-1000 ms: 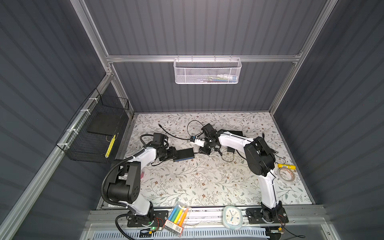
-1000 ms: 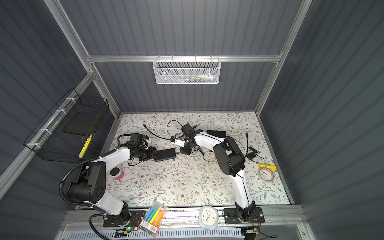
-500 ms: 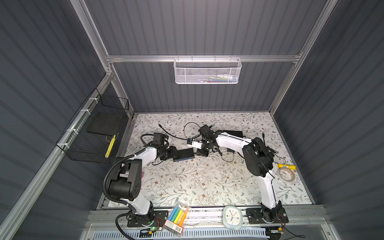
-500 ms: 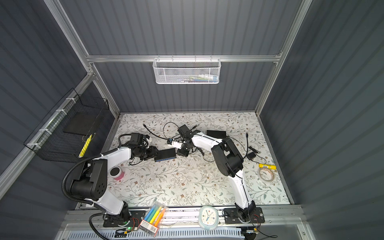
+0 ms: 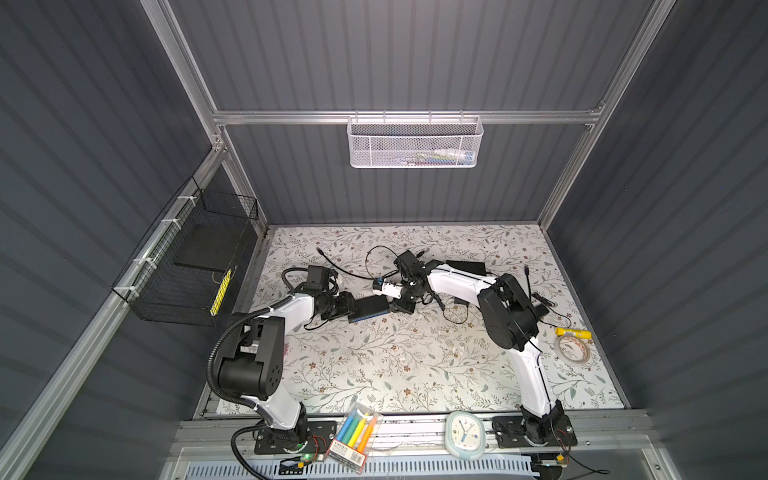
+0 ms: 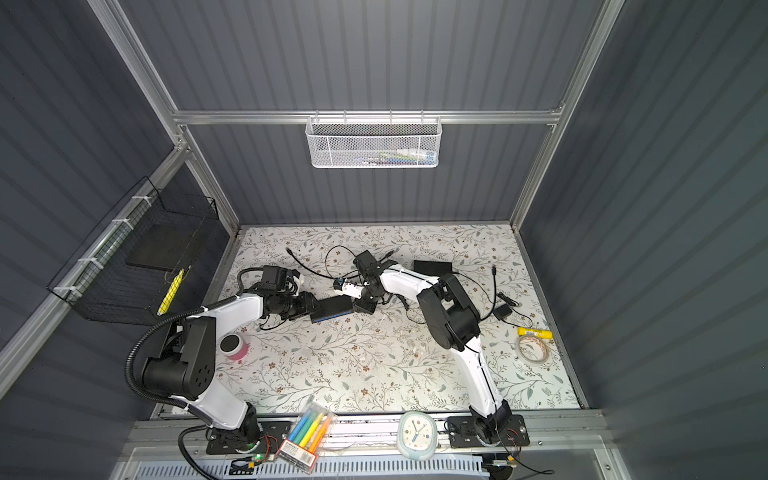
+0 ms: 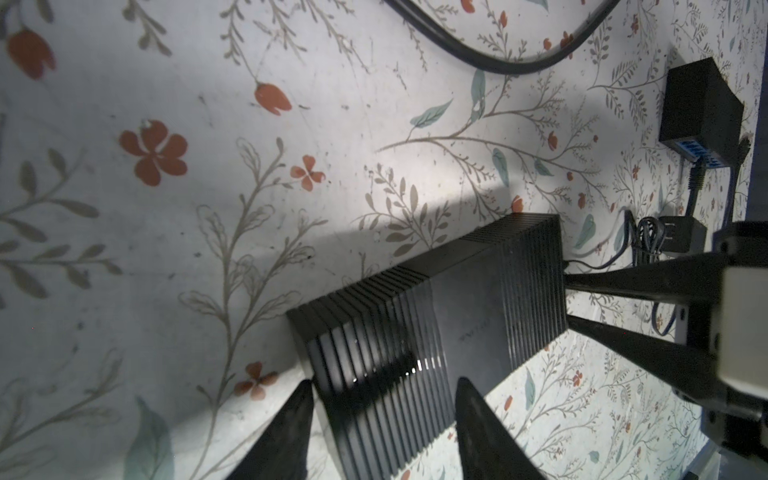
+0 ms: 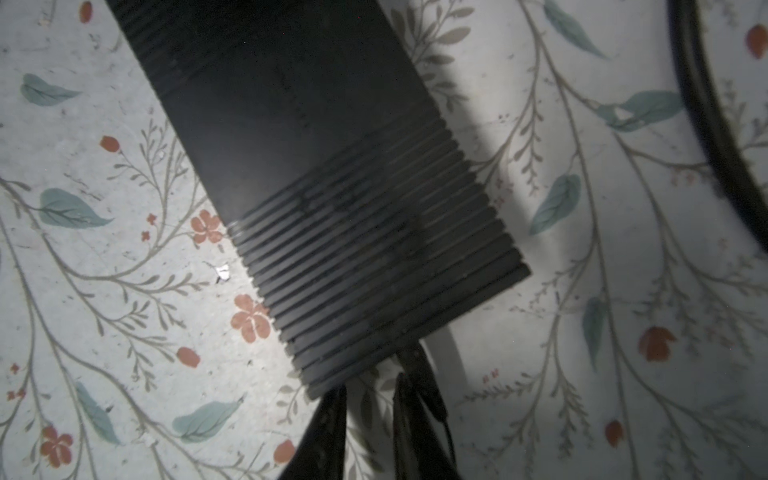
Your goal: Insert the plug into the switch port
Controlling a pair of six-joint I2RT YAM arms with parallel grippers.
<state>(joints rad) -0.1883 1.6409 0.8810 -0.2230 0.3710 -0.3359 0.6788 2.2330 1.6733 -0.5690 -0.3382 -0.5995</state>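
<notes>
Black ribbed plastic, the switch (image 5: pixel 368 308) lies flat on the floral bench (image 5: pixel 395 365). One short end sits between the fingers of the left pincer (image 7: pixel 382 382), which is about half spread and presses the two long sides. The opposite end lies just ahead of the right pincer (image 8: pixel 370 382), whose jaws stand a narrow gap apart with bench showing between them. A dark piece, apparently the plug (image 8: pixel 415 365), sits by one fingertip, touching the switch's end face; whether it is clamped I cannot tell.
</notes>
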